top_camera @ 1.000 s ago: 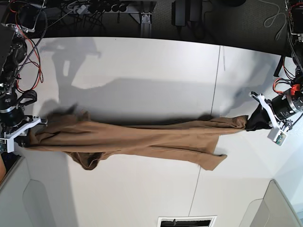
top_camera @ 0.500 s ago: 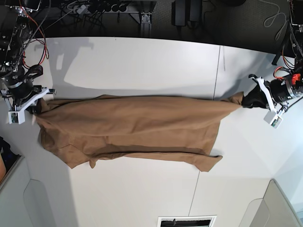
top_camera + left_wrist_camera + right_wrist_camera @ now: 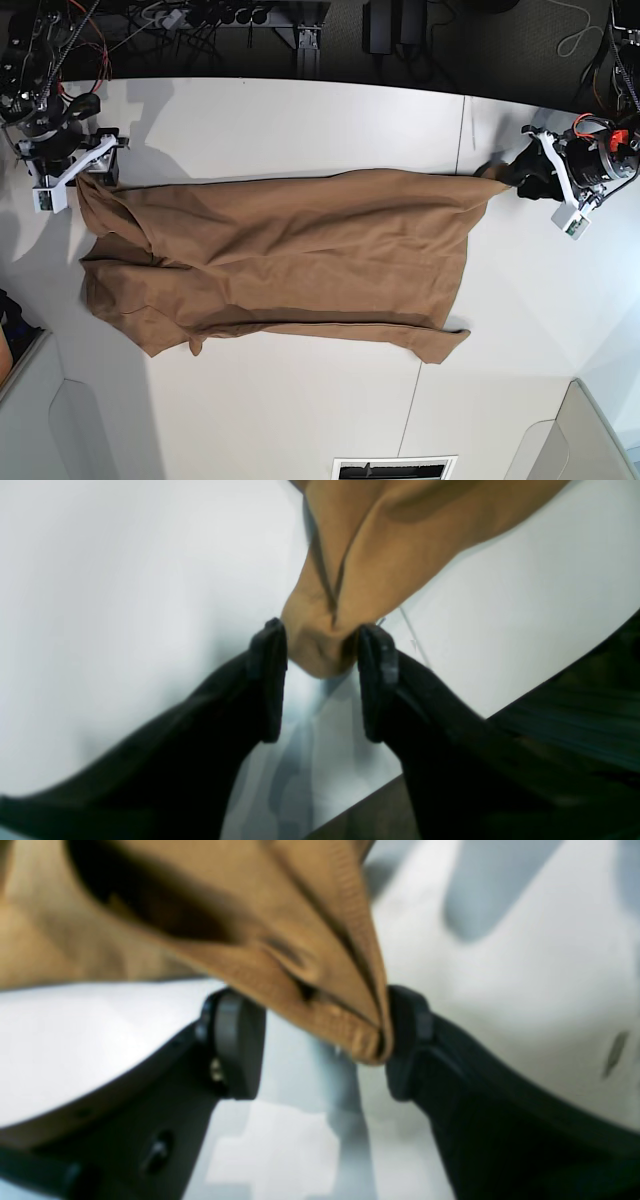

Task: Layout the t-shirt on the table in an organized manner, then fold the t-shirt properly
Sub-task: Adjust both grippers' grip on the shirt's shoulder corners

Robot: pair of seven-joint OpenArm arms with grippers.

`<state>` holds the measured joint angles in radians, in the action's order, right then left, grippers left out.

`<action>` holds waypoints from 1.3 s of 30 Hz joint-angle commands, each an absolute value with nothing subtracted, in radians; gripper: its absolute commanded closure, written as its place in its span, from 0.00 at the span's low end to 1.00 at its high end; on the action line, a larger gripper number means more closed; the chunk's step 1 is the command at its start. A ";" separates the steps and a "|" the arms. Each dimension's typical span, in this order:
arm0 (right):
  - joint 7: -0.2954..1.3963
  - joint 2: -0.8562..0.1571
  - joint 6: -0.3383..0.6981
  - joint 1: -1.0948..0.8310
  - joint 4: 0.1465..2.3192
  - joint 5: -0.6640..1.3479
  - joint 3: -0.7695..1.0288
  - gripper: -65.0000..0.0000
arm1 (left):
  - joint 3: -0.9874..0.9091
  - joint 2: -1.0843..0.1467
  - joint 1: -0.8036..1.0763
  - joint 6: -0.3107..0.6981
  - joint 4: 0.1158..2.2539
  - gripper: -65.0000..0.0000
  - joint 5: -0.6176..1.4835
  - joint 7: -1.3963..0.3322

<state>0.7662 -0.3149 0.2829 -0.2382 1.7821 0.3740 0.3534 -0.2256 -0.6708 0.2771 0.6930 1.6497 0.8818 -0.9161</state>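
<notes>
Showing parted end effectors, wrists | t-shirt [image 3: 270, 255] spread on table [image 3: 300, 120], base

Bare table [image 3: 300, 420] lies open around the t-shirt [image 3: 280, 255] (spread mid-table); cables [image 3: 200, 15] crowd the far edge

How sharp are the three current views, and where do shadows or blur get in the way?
Base view: sharp, evenly lit; the t-shirt reads clearly, and arm shadows fall on the table at upper left. Left wrist view: soft focus, with fabric and the left end effector smeared. Right wrist view: blurriest; the right end effector is fuzzy, with grey shadow patches on the white top.
</notes>
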 commanded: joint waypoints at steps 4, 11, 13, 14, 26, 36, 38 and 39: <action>0.744 -0.310 0.297 -0.285 1.801 0.400 0.360 0.45 | -0.240 -0.699 0.269 0.698 1.665 0.60 0.897 -0.898; 0.724 -0.245 0.300 -0.329 1.823 0.398 0.430 0.45 | -0.327 -0.698 0.269 0.698 1.665 0.60 0.917 -0.834; 0.714 -0.241 0.304 -0.327 1.833 0.403 0.469 0.45 | -0.354 -0.698 0.268 0.698 1.665 0.60 0.942 -0.835; 0.710 -0.241 0.303 -0.327 1.841 0.404 0.488 0.45 | -0.363 -0.699 0.269 0.698 1.665 0.60 0.953 -0.835; 0.659 -0.252 0.353 -0.289 1.848 0.408 0.539 0.45 | -0.358 -0.695 0.275 0.698 1.665 0.59 0.993 -0.843; 0.620 -0.246 0.352 -0.260 1.839 0.388 0.480 0.45 | -0.274 -0.695 0.347 0.698 1.665 0.46 0.978 -0.825; 0.621 -0.246 0.353 -0.232 1.821 0.381 0.468 0.45 | -0.260 -0.687 0.347 0.698 1.665 0.46 0.936 -0.793; 0.621 -0.246 0.352 -0.218 1.800 0.376 0.460 0.45 | -0.260 -0.675 0.347 0.698 1.665 0.44 0.910 -0.777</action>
<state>0.6426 -0.2329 0.3519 -0.2241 1.7878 0.3702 0.4564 -0.2504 -0.6579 0.3519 0.6926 1.6501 0.8932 -0.7902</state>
